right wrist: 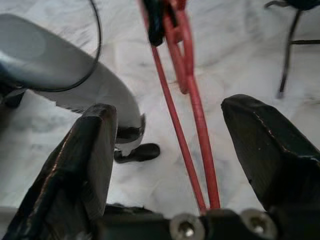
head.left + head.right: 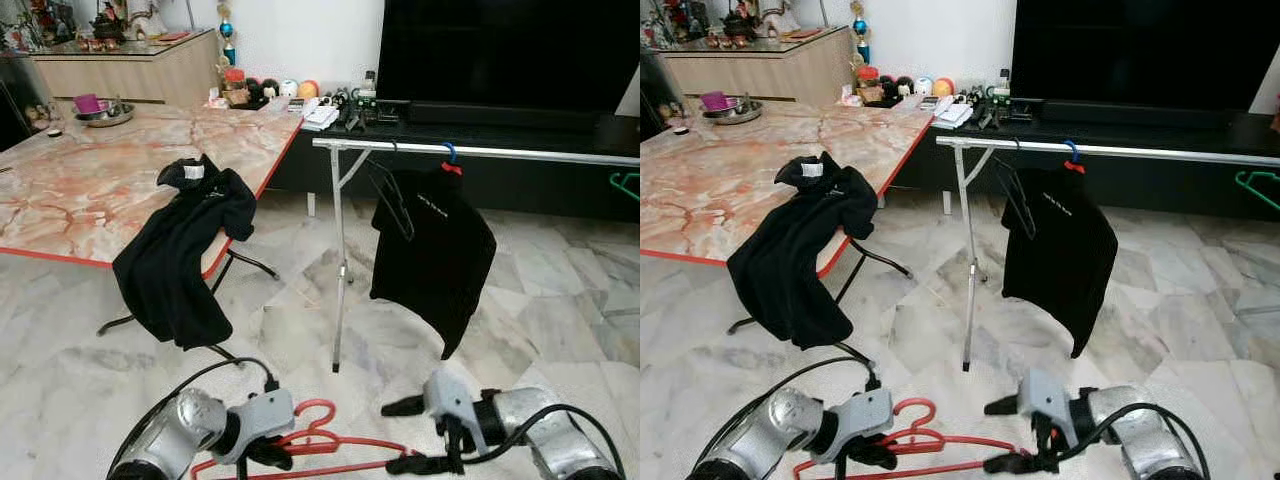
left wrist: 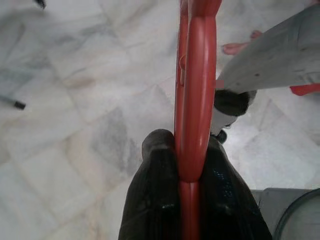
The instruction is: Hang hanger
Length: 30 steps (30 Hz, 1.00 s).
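a red hanger [image 2: 325,445] is held low in the bottom centre of the left eye view, above the marble floor [image 2: 560,300]. the left gripper [image 3: 187,200] is closed on it: in the left wrist view the red bar is clamped between the two black fingers [image 3: 150,200]. the right gripper [image 1: 190,165] is seen at the bottom right of the left eye view with its fingers spread wide, and in the right wrist view two thin red bars of the hanger run through the gap between them, untouched by either finger. a silver clothes rack [image 2: 480,150] is seen in the upper centre and right, with a black shirt [image 2: 435,245] hung from its rail. a second black garment [image 2: 185,250] is draped over the edge of the marble-topped desk [image 2: 80,190] at the left.
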Tool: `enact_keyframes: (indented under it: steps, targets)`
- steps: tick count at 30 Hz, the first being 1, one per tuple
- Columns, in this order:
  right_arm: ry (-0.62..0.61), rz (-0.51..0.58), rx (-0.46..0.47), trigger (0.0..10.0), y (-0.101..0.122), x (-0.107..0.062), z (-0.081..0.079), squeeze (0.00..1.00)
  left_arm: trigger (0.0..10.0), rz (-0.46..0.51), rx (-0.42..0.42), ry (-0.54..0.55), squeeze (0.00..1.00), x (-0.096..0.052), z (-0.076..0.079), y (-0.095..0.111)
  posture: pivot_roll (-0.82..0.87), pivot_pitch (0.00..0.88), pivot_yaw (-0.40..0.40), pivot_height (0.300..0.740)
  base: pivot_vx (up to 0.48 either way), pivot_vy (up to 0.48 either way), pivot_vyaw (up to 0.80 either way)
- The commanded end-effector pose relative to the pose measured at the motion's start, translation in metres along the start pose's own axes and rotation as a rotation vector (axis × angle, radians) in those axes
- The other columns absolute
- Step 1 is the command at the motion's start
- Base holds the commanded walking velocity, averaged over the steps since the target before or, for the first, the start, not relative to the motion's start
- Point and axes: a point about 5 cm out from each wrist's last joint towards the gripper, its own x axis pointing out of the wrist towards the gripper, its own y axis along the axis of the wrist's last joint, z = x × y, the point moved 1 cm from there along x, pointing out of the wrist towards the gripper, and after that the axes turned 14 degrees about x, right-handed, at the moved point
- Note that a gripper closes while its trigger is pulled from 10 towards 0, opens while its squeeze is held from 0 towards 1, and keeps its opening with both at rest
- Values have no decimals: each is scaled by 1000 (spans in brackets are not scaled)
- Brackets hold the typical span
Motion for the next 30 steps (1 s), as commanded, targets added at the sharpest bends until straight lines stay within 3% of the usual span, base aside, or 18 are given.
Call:
enact_keyframes:
  steps: [1,7,18,30]
  targets:
    - [-6,-2,-25,10000,9,4,4,0,10000,4,27,-29,0,-3,-2,7,112,0,-23,740,0,0,0]
    - [-90,-4,-65,10000,14,16,12,0,10000,16,54,-46,0,-4,-6,24,116,0,-31,740,0,0,0]
    - [-46,-15,-20,10000,4,26,8,0,10000,35,60,-56,0,5,-9,43,116,0,-43,740,0,0,0]
    - [-84,-11,-12,10000,0,39,9,0,10000,52,63,-66,0,5,-9,51,127,0,-42,740,0,0,0]
